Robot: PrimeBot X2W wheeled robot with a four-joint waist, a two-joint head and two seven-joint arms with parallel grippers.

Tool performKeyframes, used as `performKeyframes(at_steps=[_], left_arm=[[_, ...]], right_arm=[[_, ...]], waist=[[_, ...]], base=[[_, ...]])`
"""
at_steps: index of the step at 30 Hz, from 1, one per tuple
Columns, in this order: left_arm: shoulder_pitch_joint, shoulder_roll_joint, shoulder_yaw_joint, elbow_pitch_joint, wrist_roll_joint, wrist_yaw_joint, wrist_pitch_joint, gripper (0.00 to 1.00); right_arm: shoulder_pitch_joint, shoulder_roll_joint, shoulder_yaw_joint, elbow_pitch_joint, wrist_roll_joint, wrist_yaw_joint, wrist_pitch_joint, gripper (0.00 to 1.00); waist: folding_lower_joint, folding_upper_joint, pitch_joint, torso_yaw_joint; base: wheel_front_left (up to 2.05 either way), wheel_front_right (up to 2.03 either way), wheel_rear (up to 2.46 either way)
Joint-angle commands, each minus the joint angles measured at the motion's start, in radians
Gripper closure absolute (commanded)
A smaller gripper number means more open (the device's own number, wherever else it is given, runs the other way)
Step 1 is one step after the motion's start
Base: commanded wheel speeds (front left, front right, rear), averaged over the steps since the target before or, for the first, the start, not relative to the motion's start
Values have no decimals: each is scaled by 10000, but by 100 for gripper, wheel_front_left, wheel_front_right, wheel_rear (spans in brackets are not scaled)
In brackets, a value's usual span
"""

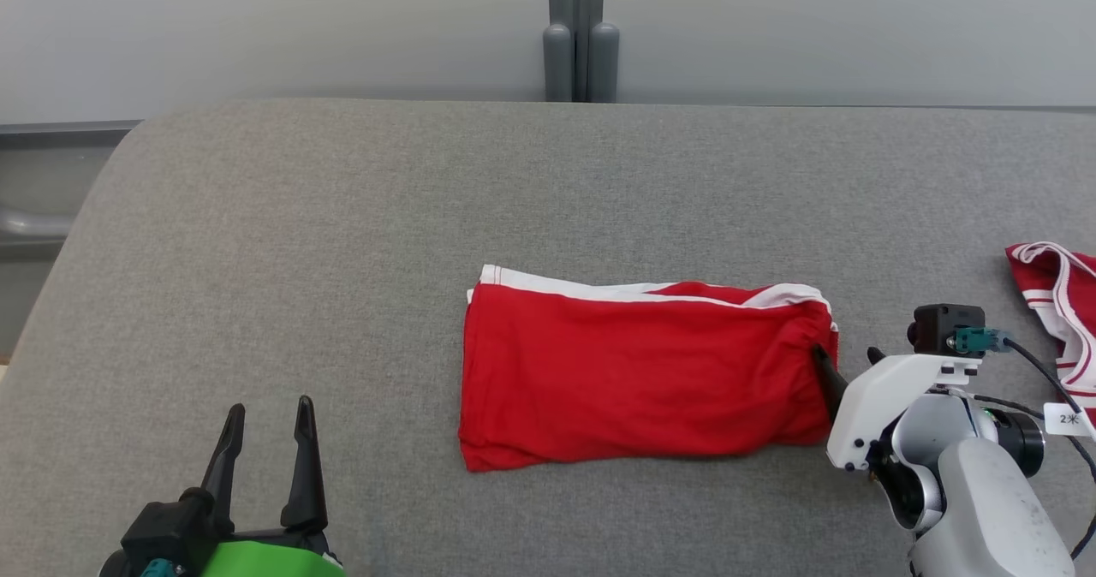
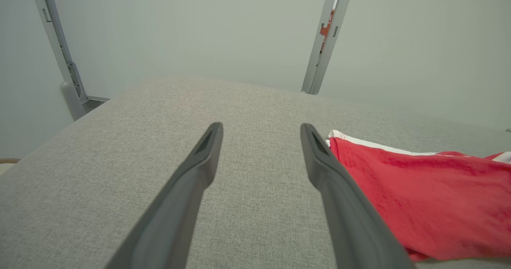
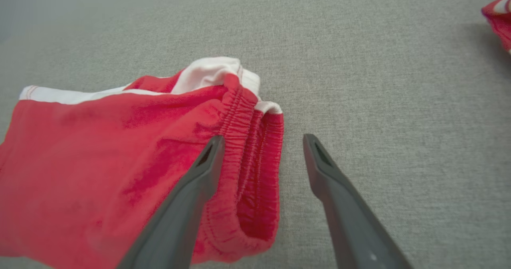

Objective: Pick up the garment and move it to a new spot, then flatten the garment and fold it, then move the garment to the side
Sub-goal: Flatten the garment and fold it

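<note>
A wide grey fabric-covered surface (image 1: pixel 342 260) carries a folded red cloth garment (image 1: pixel 638 376) with white trim near its middle. A second red-and-white striped garment (image 1: pixel 1062 294) lies at the right edge. The right end effector (image 1: pixel 846 354) is released, its fingers astride the folded garment's elastic end. The left end effector (image 1: pixel 271 406), released and empty, sits well apart from it.

Grey fabric surface (image 1: pixel 342 243), pale wall (image 1: pixel 257 20), grey post (image 1: pixel 580 38)
</note>
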Motion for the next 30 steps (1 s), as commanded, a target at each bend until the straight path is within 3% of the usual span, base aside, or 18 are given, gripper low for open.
performKeyframes(at_steps=[1,14,24,26,28,30], left_arm=[[-107,-1,-38,44,-108,-30,7,0],[-283,-3,-174,186,-281,-37,6,0],[-347,-2,-242,291,-280,-55,6,0],[-368,-2,-258,297,-279,-61,6,0],[-362,-3,-256,309,-287,-67,6,0],[-347,-1,-245,320,-304,-72,6,0]], right_arm=[[-172,-45,-141,197,-215,-7,131,0],[-643,-18,-481,2020,-469,-8,1153,0],[-1214,64,263,2953,-193,10,1082,0],[-1353,87,399,3125,-121,26,1020,24],[-1502,89,500,3284,-72,27,912,75],[-1681,44,510,3292,-242,21,687,100]], waist=[[0,0,134,175],[0,0,336,504],[0,0,455,547],[0,0,473,565],[0,0,479,562],[0,0,482,544]], base=[[0,0,0],[0,0,0],[0,0,0],[0,0,0],[0,0,0],[0,0,0]])
